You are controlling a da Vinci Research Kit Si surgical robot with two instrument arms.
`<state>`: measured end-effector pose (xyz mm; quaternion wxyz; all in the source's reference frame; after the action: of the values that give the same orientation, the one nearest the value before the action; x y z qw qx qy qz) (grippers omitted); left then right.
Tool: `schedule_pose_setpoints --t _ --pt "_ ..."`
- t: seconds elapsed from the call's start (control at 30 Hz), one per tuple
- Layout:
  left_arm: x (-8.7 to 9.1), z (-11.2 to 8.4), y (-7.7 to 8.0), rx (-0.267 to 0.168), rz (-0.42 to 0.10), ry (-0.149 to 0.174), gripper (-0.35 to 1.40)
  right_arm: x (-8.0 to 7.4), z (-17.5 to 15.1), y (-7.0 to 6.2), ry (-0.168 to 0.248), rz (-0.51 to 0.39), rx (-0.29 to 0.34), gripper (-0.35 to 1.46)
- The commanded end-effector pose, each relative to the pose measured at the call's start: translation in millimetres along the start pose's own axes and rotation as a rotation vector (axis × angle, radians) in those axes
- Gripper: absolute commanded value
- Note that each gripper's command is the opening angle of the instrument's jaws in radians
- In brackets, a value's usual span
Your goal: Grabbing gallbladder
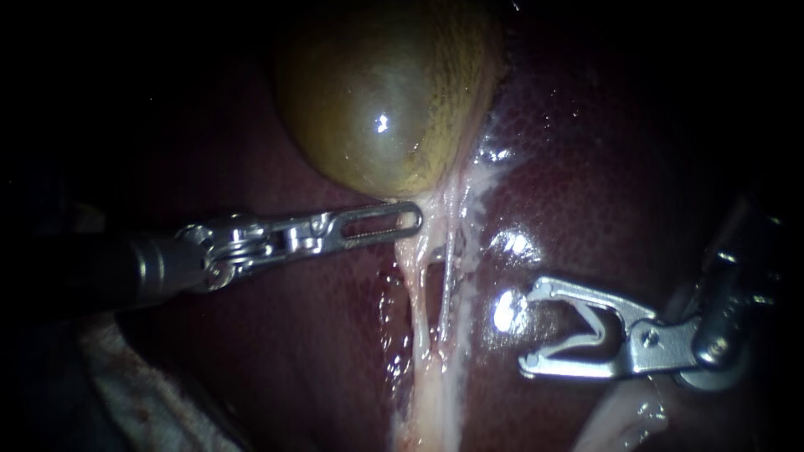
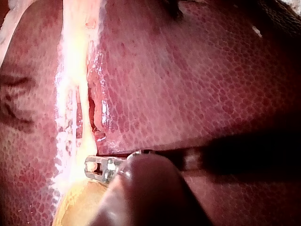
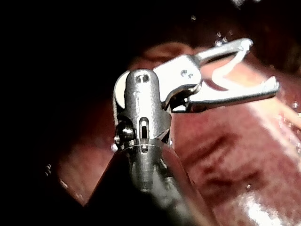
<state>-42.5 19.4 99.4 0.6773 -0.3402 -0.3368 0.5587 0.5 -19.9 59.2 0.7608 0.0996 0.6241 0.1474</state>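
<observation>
The olive-green gallbladder (image 1: 385,100) bulges from the dark red liver (image 1: 603,151). Pale tubes (image 1: 416,293) run down from its neck. My left instrument (image 1: 410,219) comes in from the left, jaws shut, its tip against the pale tissue just under the gallbladder's lower edge. The left wrist view shows this instrument's tip (image 2: 91,167) between the pale strands (image 2: 77,108) and the yellowish gallbladder (image 2: 80,202). My right instrument (image 1: 531,328) hovers over the liver to the right of the tubes. Its jaws stand wide apart around a white V-shaped clip (image 1: 586,331), seen also as the clip (image 3: 225,75) in the right instrument (image 3: 261,64).
Pale gauze or cloth (image 1: 142,393) lies at the lower left beside the liver. Wet glare spots (image 1: 507,310) sit on the liver between the tubes and the right instrument. A small raw patch (image 1: 389,301) shows left of the tubes.
</observation>
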Motion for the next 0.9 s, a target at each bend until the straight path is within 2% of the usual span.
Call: schedule_pose_setpoints --t 0.03,0.9 --pt "-0.1 -0.2 0.0 0.003 -0.004 -0.003 -0.35 0.0 0.0 0.0 0.000 0.000 0.000 0.59" --pt "-0.5 -0.7 0.1 0.016 -0.003 -0.011 -0.35 0.0 0.0 0.0 0.000 0.000 0.000 0.59"
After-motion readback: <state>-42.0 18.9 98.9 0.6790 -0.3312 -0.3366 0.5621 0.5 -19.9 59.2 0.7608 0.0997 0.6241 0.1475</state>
